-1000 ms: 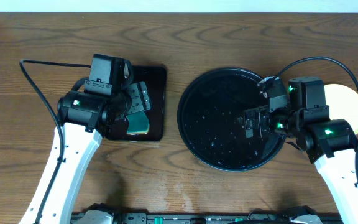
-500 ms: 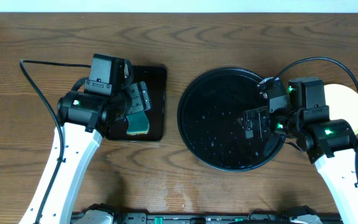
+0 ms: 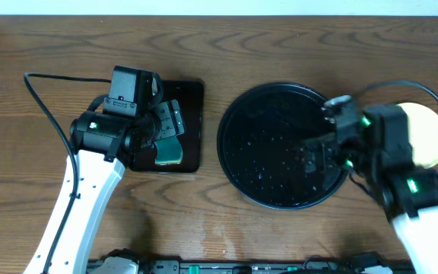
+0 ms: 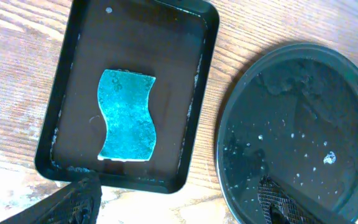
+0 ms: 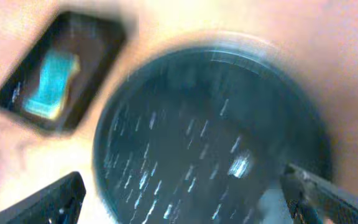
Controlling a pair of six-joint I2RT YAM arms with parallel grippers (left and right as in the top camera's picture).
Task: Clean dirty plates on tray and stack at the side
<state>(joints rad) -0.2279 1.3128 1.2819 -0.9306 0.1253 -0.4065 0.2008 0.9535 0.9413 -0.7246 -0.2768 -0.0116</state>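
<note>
One round glossy blk tray (image 3: pixel 258 137), wet specks; wavy teal sponge (image 4: pixel 125 115).

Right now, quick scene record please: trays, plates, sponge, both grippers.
round tray: black, white specks, no plate on it
plates: one pale yellow visible, right of round tray, partly behind right arm
sponge: teal, in rectangular tray
left gripper: open, empty, over rectangular tray
right gripper: open, empty, over round tray
</note>
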